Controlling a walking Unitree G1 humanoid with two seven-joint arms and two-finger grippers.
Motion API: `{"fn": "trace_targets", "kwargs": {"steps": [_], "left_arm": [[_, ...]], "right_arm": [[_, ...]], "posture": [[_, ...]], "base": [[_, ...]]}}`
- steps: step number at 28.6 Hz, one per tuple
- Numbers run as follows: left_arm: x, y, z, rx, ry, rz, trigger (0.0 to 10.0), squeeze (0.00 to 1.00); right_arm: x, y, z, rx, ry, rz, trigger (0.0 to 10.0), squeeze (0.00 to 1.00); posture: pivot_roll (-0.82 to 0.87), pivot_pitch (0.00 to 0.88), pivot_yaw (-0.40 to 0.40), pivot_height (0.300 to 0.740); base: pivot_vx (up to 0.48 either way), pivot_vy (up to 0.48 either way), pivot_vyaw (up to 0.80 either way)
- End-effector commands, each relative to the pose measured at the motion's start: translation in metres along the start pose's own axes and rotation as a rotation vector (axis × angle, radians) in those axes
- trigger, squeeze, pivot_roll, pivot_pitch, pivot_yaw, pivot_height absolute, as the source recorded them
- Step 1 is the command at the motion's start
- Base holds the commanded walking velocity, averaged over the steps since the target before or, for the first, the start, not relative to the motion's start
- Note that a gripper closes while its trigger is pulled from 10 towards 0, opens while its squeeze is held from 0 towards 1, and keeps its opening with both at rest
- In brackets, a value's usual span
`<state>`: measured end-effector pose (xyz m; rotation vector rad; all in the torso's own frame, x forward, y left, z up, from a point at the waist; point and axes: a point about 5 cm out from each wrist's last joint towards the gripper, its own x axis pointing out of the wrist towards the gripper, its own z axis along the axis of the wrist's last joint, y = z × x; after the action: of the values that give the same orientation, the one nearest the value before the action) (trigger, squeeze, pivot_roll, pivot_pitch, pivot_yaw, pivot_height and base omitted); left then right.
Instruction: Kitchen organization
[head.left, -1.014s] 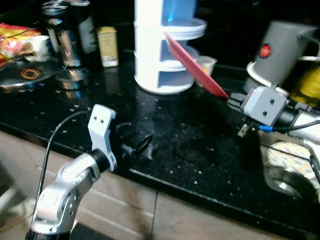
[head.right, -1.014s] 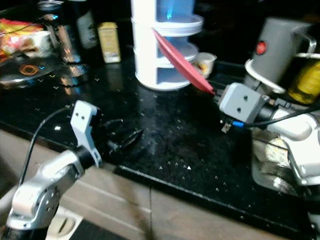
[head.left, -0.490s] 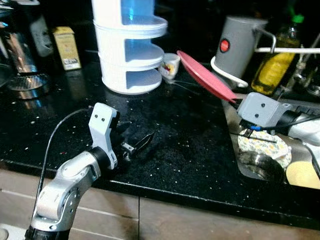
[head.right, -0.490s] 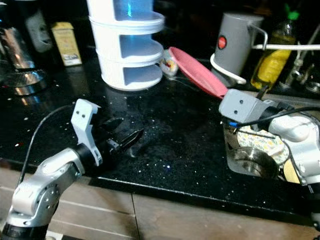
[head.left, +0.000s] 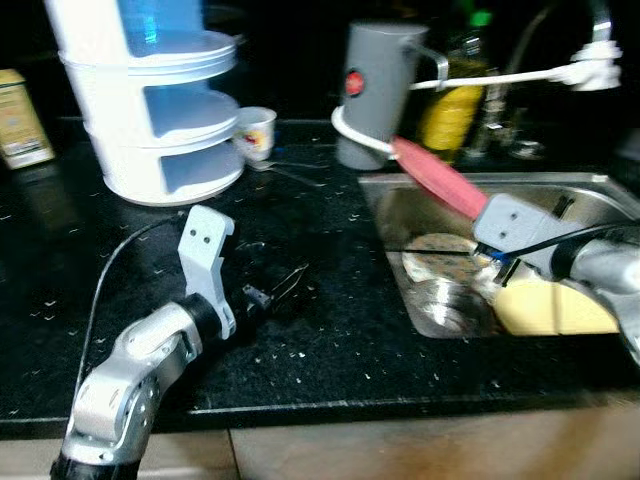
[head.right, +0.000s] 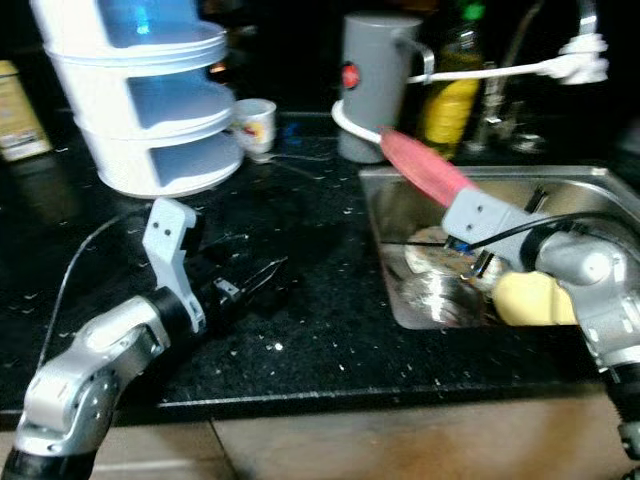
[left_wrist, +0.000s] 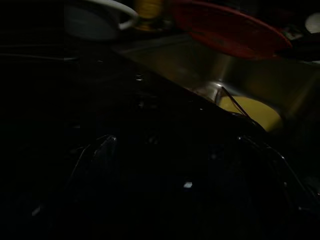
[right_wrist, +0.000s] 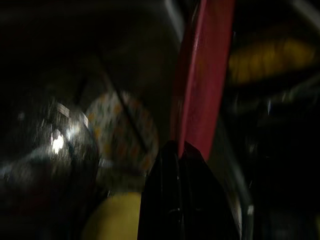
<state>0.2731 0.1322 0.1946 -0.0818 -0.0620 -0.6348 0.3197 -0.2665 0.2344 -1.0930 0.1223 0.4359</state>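
A red plate hangs tilted above the steel sink, and my right gripper is shut on its lower edge. Its grey wrist housing hovers over the basin. Inside the sink lie a patterned plate, a steel bowl and a yellow plate. My left gripper rests low over the black counter to the left of the sink, its fingers slightly apart with nothing between them. The left wrist view is very dark; the red plate and sink wall show ahead.
A white tiered rack stands at the back left with a small cup beside it. A grey jug, a yellow oil bottle and a tap line the back of the sink. A yellow box sits far left.
The camera has swung to the right, bringing the sink into the picture. My right gripper has carried the red plate from over the counter to above the sink basin. The left arm has moved to the right.
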Motion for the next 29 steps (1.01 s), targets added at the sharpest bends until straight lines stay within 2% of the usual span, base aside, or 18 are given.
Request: {"fn": "trace_targets", "kwargs": {"steps": [1,11,14,18,22,29], "left_arm": [[0.000,-0.002,0.001,0.013,-0.003,-0.004,10.0,0.00],[0.001,0.002,0.006,0.061,-0.036,0.045,10.0,0.00],[0.002,0.004,0.008,0.073,-0.052,0.058,10.0,0.00],[0.003,0.001,0.011,0.083,-0.069,0.050,10.0,0.00],[0.004,-0.002,0.016,0.082,-0.097,0.039,10.0,0.00],[0.000,-0.004,0.019,0.088,-0.112,0.048,10.0,0.00]], "right_arm": [[0.000,0.003,-0.005,-0.004,0.039,0.019,10.0,0.00],[0.014,0.015,-0.001,0.017,0.076,0.036,10.0,0.00],[0.035,0.032,0.013,0.082,0.080,0.021,10.0,0.00],[0.057,0.047,0.027,0.075,0.103,0.019,10.0,0.00],[0.072,0.046,0.039,-0.001,0.121,-0.008,10.0,0.00],[0.087,0.033,0.060,-0.046,0.106,-0.032,10.0,0.00]], "posture": [[0.07,0.000,-0.040,0.740],[0.06,0.000,-0.040,0.740],[0.06,0.000,-0.040,0.740],[0.07,0.000,-0.043,0.740],[0.08,0.000,-0.049,0.740],[0.09,0.013,-0.066,0.740]], "base": [[0.000,0.000,-0.71],[0.000,0.000,-0.71],[0.000,0.000,0.00],[0.000,0.000,0.00],[0.000,0.000,0.00],[0.000,0.000,0.00]]}}
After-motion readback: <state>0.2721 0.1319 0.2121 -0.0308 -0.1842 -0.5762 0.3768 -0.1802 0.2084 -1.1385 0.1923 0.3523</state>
